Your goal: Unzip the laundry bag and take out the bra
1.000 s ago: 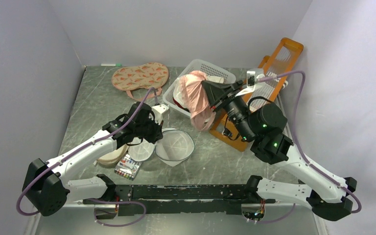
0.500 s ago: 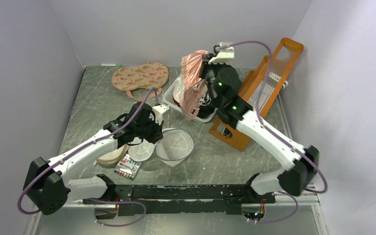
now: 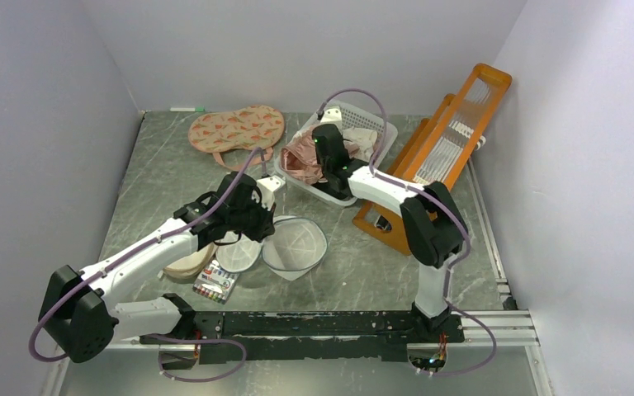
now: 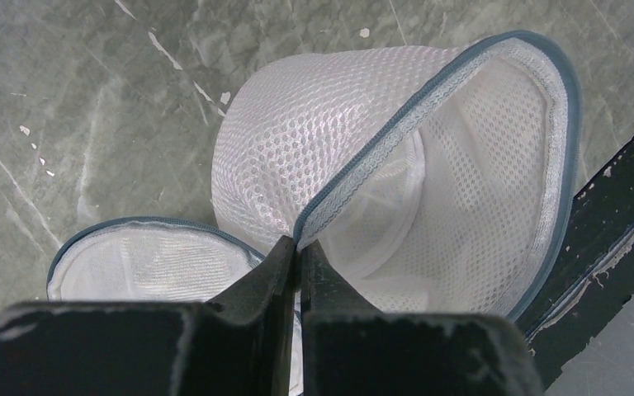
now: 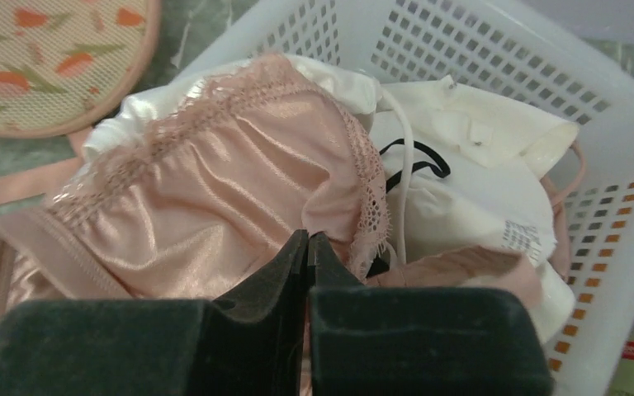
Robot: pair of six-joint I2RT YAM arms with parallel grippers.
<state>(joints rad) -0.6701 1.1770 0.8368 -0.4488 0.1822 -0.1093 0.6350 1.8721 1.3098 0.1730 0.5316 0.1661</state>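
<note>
The right gripper (image 5: 308, 239) comes down into the white basket (image 3: 366, 110) at the back of the table (image 3: 363, 272), its two fingers shut together on the edge of the bra (image 5: 206, 206). Half a second earlier the same arm held the pink garment dangling high above the basket, and a second earlier it hung off to the side, near the orange frame (image 3: 462, 107). Now the satin cups and lace trim rest on the white garments (image 5: 470, 140) already piled in the basket, with nothing left hanging in the air. Across the table, the left gripper (image 4: 299, 246) has not moved in that second. Its fingers are clamped on the zipper rim of the laundry bag (image 4: 330, 140), which lies unzipped and splayed into two mesh halves near the arms, well apart from the basket, with nothing seen inside. The change suggests the task is all but finished: the bag is open, and the bra is out and set down in the basket. What seems left is for the right gripper to let go and lift clear. A strap or the lace could snag on a finger as it pulls away, dragging the garment back up.
</note>
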